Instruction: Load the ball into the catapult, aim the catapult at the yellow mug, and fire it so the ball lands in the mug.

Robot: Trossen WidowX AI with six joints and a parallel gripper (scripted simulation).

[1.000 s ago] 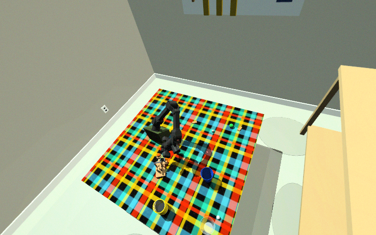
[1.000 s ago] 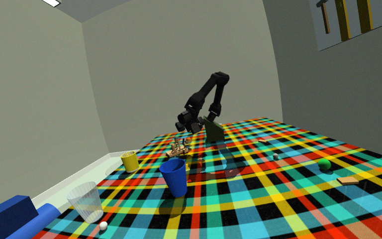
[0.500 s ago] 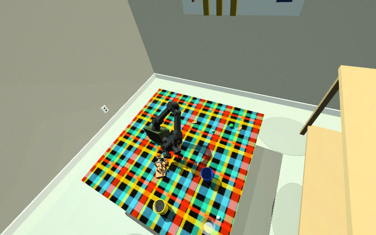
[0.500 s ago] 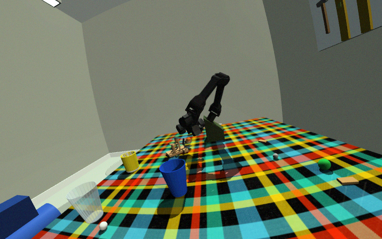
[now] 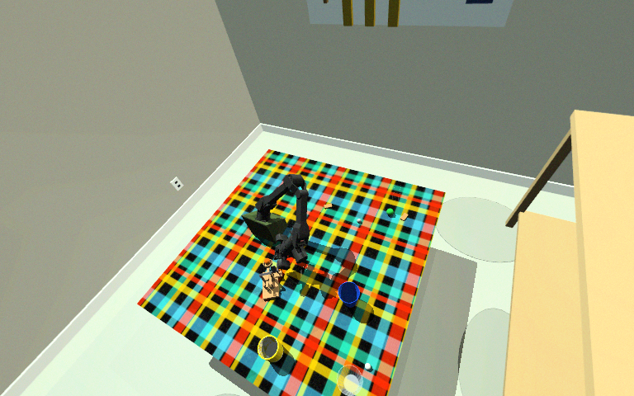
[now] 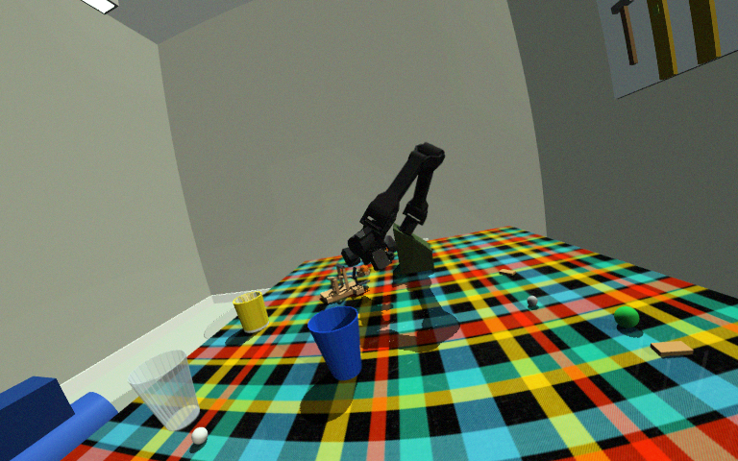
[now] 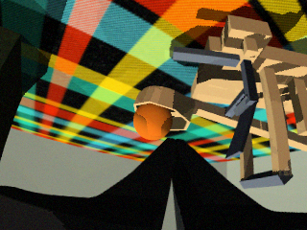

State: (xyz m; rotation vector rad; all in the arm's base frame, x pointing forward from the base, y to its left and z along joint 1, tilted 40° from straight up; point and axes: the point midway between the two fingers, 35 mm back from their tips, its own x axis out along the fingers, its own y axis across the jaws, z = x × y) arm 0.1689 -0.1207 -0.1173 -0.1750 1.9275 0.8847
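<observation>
The wooden catapult (image 5: 270, 291) (image 6: 343, 293) (image 7: 280, 125) stands on the checked cloth beside the arm. The orange ball (image 5: 267, 261) (image 7: 153, 124) sits in the cup at the end of its throwing arm. My gripper (image 7: 173, 146) is shut and empty; in the wrist view its fingertips appear just below and right of the ball. Whether they touch the ball or the cup cannot be told. In the top and exterior views the fingertips are hidden by the arm. The yellow mug (image 5: 281, 355) (image 6: 251, 312) stands upright, beyond the catapult's end opposite the ball.
A blue cup (image 5: 348, 294) (image 6: 339, 348) stands right of the catapult in the top view. A clear cup (image 6: 162, 388) and white ball (image 5: 368, 366) (image 6: 199, 435) are farther off. A green ball (image 5: 390, 212) (image 6: 626, 317), grey ball (image 5: 358, 220) (image 6: 531, 301) and wooden blocks lie across the cloth.
</observation>
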